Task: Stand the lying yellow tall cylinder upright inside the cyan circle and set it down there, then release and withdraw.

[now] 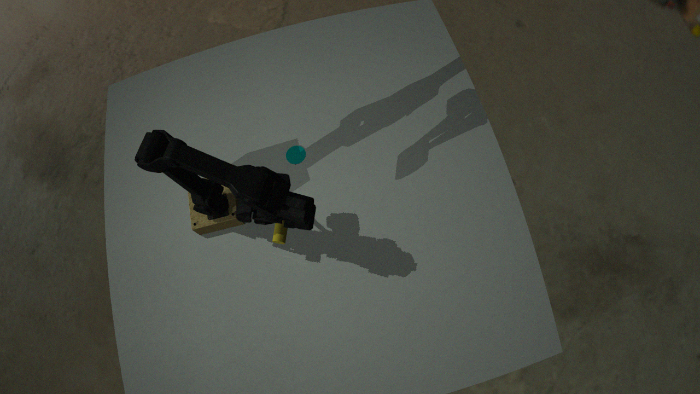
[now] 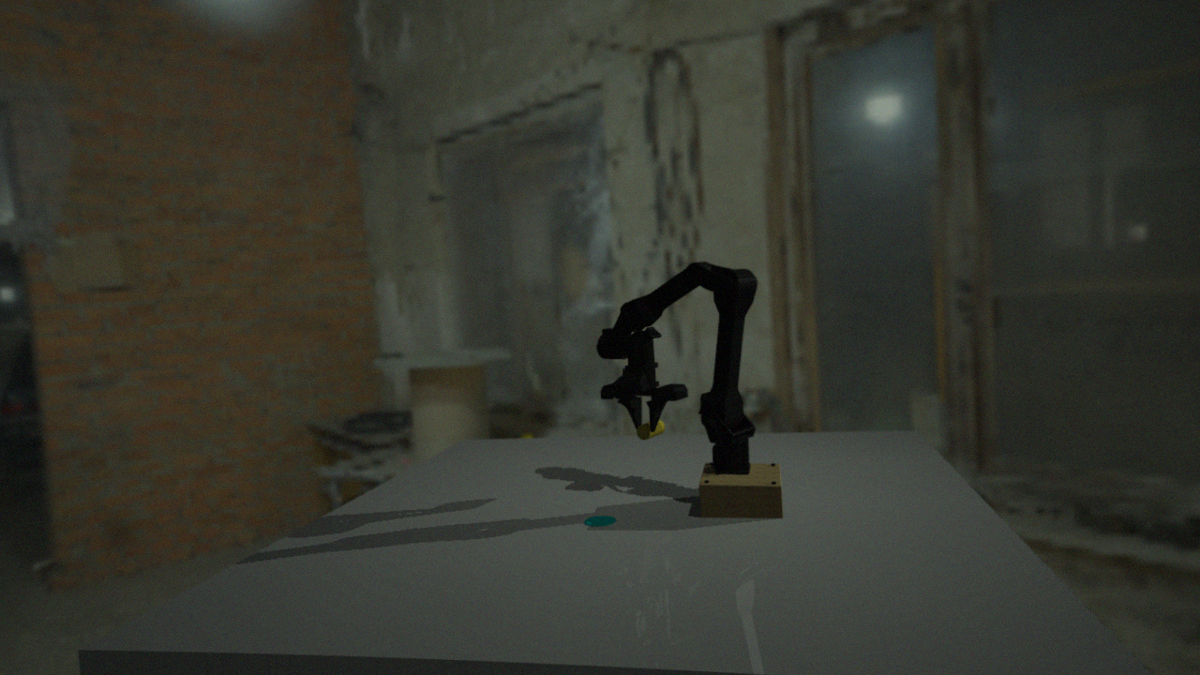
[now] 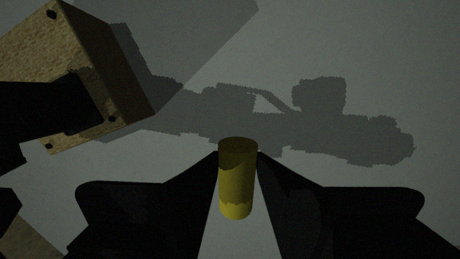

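Note:
The yellow cylinder (image 1: 279, 234) (image 2: 657, 429) (image 3: 236, 180) is held clear above the table, lying roughly level. My gripper (image 2: 644, 430) (image 3: 237, 156) points down and is shut on it, one finger on each side. In the top view the arm hides the fingers and part of the cylinder. The cyan circle (image 1: 295, 154) (image 2: 599, 521) lies flat on the table with nothing standing on it. In the top view it is above the held cylinder; the wrist view does not show it.
The arm's wooden base block (image 1: 215, 226) (image 2: 742, 495) (image 3: 118, 72) stands close to the gripper and the cyan circle. The pale table (image 1: 342, 318) (image 2: 503, 612) carries several arm shadows. Its edges show in the top and exterior views.

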